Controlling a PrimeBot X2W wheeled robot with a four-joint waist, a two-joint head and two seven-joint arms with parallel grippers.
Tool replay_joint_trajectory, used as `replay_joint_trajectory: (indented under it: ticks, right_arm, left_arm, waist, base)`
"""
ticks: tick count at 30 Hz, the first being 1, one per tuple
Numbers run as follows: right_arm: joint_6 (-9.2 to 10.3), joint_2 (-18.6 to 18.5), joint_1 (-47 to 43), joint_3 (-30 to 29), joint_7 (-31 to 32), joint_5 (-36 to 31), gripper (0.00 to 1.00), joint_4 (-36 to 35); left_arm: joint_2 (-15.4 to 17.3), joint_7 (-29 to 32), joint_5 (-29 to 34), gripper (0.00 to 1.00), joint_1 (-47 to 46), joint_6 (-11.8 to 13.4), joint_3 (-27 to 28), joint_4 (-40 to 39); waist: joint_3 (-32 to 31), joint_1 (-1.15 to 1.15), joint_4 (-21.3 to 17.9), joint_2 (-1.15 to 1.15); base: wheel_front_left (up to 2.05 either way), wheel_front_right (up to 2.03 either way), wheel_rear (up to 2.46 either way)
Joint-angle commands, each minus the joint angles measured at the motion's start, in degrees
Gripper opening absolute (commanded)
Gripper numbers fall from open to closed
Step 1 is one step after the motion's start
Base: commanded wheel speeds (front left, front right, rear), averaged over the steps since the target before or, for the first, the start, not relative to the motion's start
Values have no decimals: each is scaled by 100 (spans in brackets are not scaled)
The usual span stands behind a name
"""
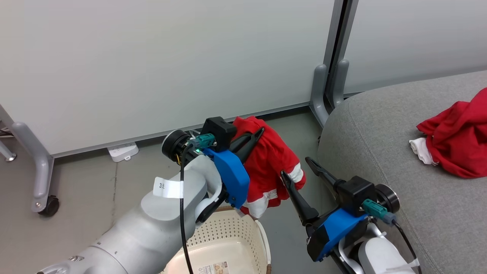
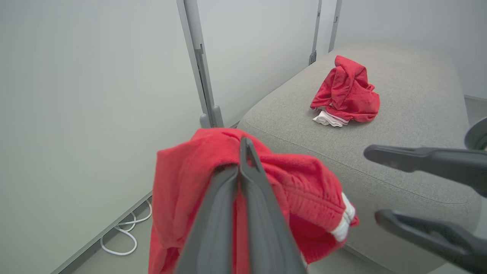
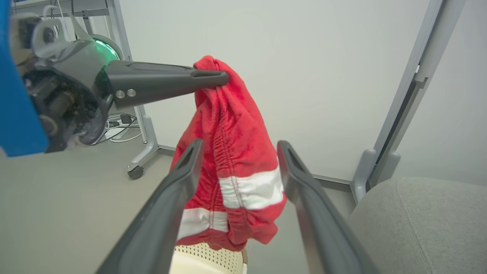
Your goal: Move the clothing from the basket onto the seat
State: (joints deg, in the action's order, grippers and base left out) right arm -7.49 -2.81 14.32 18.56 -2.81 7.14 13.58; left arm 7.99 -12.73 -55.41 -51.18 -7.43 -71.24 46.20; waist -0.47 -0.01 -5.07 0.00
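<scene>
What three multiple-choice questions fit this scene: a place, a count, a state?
1. Where does the loose red garment lie?
A. on a chair
B. on the grey sofa cushion
C. in a drawer
2. How many red garments show?
A. two
B. one
C. four
3. The left tool is:
A. open, empty
B. shut on nothing
C. shut on the hanging red garment
Key: 1 B, it rests crumpled on the cushion; 2 A, one lies, one hangs; 3 C, it pinches the cloth's top, while the right tool stands open.
</scene>
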Motion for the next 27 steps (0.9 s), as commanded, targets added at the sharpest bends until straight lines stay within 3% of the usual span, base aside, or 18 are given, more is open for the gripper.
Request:
replay_joint_trajectory:
  ticks: [1,9,21,22,23,27]
  right_arm:
    - [-1,-15,-103,11,2,38,100,-18]
    - [-1,-15,158,33,112,-16,100,337]
    - [-1,-14,1206,405,-89,350,100,2019]
    - [-1,-15,1270,455,-121,414,39,2129]
    - [-1,-15,1338,502,-169,456,0,2221]
    - [-1,-15,1486,682,-316,664,0,2506]
  left_arm:
    - [-4,-26,-16,0,-62,-7,-19,-14]
    - [-48,-2,-28,0,-92,-7,-90,-70]
    - [-161,26,12,0,-139,-7,-159,-319]
    - [-157,30,13,0,-140,-7,-164,-334]
    - [-155,31,15,0,-139,-7,-169,-347]
    - [-113,15,17,0,-128,-7,-182,-379]
  waist:
    - [2,1,0,0]
    - [53,1,23,0]
    - [119,1,52,0]
    - [119,1,53,0]
    - [117,1,54,0]
    - [104,1,36,0]
  base:
    - [0,0,0]
    - [0,0,0]
    - [0,0,0]
    - [0,0,0]
    - [0,0,0]
    - [0,0,0]
